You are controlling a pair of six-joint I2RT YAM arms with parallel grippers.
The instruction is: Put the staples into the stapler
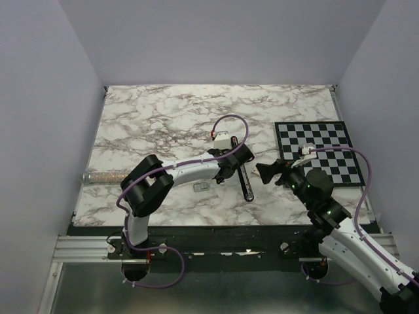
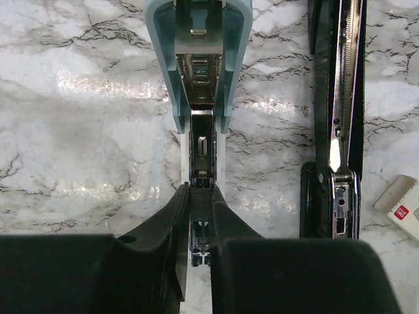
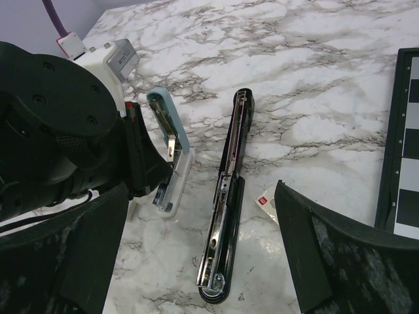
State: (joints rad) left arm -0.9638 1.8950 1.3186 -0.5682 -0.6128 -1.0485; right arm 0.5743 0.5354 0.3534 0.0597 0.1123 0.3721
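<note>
Top view: the stapler lies opened flat on the marble table, its long axis running near to far, in the near half. The staples sit apart on its left. Open marble spreads far and left, and a chessboard takes the right edge. Pale walls close three sides. The right end effector hovers just right of the stapler.

Left wrist: the left end effector pinches one end of a blue stapler, which lies parallel to the black one.

Right wrist: the right fingers are spread wide. A white box lies just beside the stapler.
</note>
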